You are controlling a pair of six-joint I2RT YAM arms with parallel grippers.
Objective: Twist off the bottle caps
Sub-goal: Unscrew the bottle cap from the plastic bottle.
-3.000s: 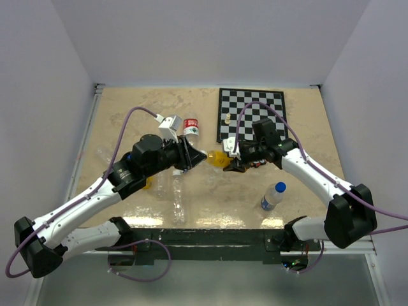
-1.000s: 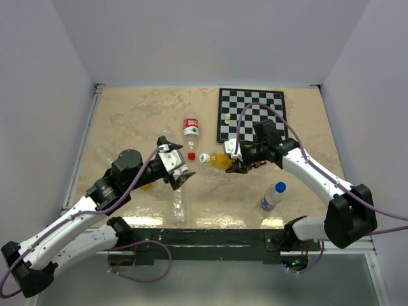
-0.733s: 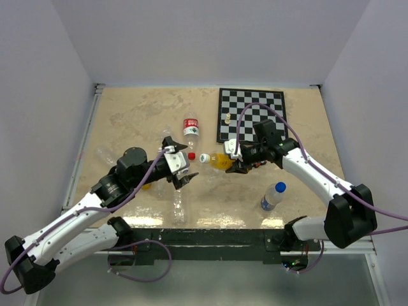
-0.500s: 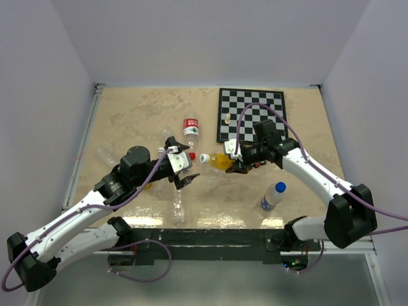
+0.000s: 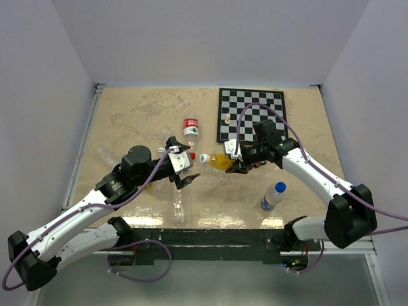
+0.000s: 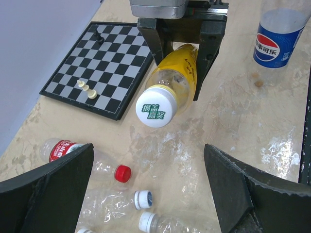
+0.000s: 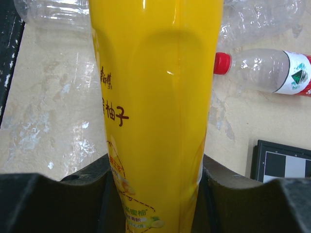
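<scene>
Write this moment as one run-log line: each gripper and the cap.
left gripper: open, facing white cap | right gripper: shut on yellow bottle | cap: on bottle, not gripped

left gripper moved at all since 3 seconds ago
Yes. The left gripper has drawn back left, away from the chessboard. It was at the cap of the yellow bottle; now a gap separates them.

White-shelled left arm [image 5: 76, 213] and right arm [image 5: 315, 173], black joint housings, looping purple cables [image 5: 254, 104], broad black wedge fingers [image 6: 53, 189] on left end effector [image 6: 155, 194], silver block [image 6: 158, 7] topping right end effector [image 6: 181, 63].
</scene>
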